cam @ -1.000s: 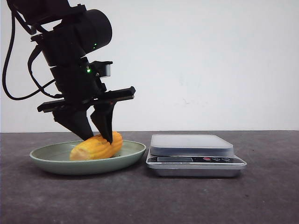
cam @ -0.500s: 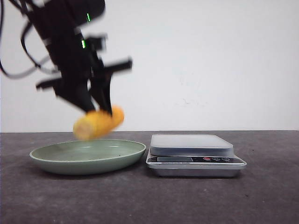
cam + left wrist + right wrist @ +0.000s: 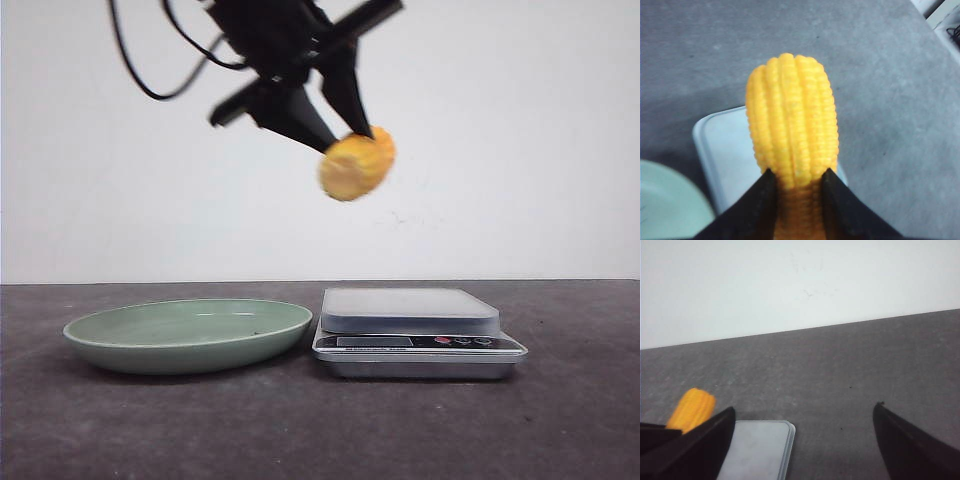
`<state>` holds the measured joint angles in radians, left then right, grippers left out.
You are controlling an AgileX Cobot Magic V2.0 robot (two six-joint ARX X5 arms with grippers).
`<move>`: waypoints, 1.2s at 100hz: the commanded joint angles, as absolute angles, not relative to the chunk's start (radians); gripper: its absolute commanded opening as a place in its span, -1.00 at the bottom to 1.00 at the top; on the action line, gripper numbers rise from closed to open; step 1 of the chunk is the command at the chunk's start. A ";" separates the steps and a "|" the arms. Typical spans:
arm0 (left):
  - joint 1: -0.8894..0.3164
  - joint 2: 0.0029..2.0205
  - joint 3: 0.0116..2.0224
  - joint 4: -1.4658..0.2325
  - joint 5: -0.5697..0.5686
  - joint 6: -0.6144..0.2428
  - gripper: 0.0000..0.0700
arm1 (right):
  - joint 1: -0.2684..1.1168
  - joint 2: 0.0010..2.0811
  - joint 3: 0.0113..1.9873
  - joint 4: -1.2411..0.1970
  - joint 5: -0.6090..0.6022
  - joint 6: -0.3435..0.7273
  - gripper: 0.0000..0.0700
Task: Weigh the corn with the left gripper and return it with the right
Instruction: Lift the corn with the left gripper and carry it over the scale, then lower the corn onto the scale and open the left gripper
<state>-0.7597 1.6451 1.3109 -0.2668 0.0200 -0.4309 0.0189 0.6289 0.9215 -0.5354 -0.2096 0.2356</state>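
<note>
corn [image 3: 357, 166] btwn left gripper [image 3: 342, 136] fingers, airborne

corn [image 3: 357, 165] motion-blurred in front view; left arm cut off by top edge; scale [image 3: 418, 341] display unreadable

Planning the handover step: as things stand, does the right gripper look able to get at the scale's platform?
Probably yes: the right gripper is open, the scale platform bare; the corn hangs above in the left gripper.
</note>
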 commanded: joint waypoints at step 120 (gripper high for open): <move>-0.802 1.912 1.404 -0.185 -0.043 -0.483 -0.10 | 0.020 0.632 0.937 -0.564 -0.211 0.224 0.59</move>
